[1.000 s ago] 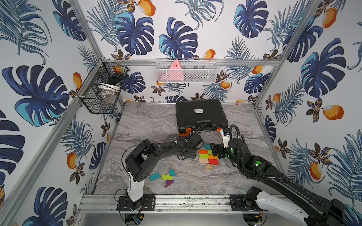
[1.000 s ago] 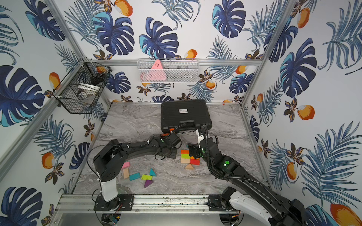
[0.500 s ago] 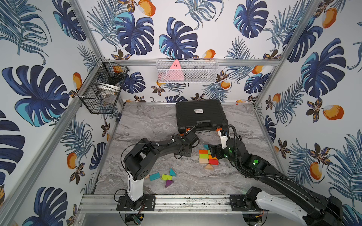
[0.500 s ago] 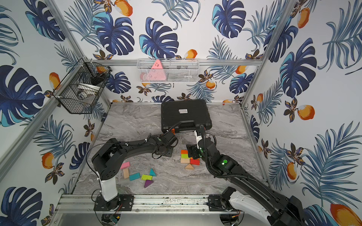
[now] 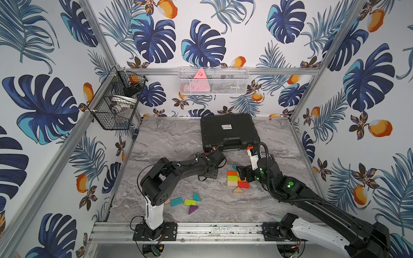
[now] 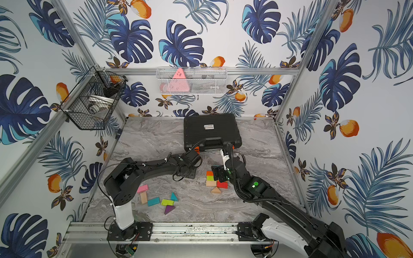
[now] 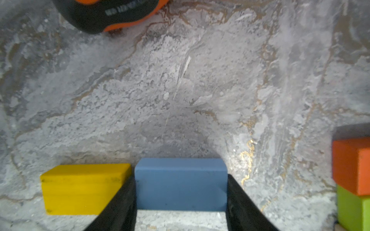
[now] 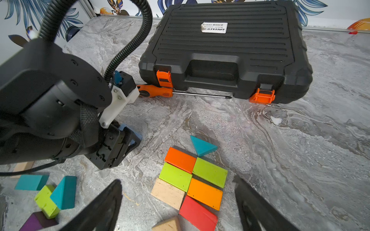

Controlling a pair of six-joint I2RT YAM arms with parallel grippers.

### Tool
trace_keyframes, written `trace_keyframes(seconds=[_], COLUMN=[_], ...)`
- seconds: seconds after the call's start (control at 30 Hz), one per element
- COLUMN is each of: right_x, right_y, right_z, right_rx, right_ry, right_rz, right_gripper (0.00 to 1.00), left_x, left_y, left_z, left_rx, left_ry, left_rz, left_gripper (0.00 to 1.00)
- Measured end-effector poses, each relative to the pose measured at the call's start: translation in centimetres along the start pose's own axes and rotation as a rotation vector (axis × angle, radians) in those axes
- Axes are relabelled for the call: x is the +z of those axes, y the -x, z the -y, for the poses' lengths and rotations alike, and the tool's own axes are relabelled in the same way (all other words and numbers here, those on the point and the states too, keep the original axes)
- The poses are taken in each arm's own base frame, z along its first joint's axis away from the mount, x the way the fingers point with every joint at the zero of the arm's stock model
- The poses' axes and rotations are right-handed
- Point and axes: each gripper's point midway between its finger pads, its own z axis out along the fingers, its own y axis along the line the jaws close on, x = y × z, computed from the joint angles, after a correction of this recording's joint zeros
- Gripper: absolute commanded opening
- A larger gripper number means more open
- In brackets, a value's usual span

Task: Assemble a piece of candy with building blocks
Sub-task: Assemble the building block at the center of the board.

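My left gripper [image 7: 181, 202] is shut on a blue block [image 7: 181, 184], its fingers pressed against the block's two sides, low over the table. A yellow block [image 7: 84, 188] lies right beside it. In both top views the left gripper [image 5: 209, 173] [image 6: 185, 173] sits left of the flat cluster: orange [image 8: 180, 159], two green [image 8: 176, 176], light orange [image 8: 205, 193], plain wood [image 8: 168, 193] and red [image 8: 197, 213] blocks, a teal triangle [image 8: 202, 147] at one end and a wooden triangle [image 5: 238, 190] at the other. My right gripper [image 8: 178, 208] hangs open above the cluster.
Loose blocks lie near the left arm's base: teal [image 5: 176, 201], lime [image 5: 190, 202], a teal triangle [image 5: 196, 197], a purple triangle [image 5: 192, 209], pink [image 6: 142, 188] and plain wood [image 6: 143, 197]. An orange-handled screwdriver [image 8: 156, 93] lies before the black tool case [image 5: 229, 130].
My left gripper has drawn leftward, away from the cluster, with the blue block still between its fingers. The right gripper has barely moved over the cluster and stays open.
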Motion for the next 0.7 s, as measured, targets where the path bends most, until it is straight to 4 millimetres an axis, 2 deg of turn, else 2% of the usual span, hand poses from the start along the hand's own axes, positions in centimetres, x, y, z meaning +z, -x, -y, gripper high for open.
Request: trace_keyframes(seconds=[0.43, 0.7], right_x=[0.32, 0.37], right_y=[-0.25, -0.29], right_z=[-0.19, -0.20], right_rx=[-0.003, -0.003], right_ry=[0.006, 0.006], right_rz=[-0.015, -0.017], right_gripper=[0.90, 0.90], left_x=[-0.09, -0.97], left_y=[-0.42, -0.31], left_z=[-0.25, -0.19], left_rx=[-0.002, -0.005], left_ry=[0.005, -0.011], left_rz=[-0.013, -0.012], left_gripper=[0.62, 0.75])
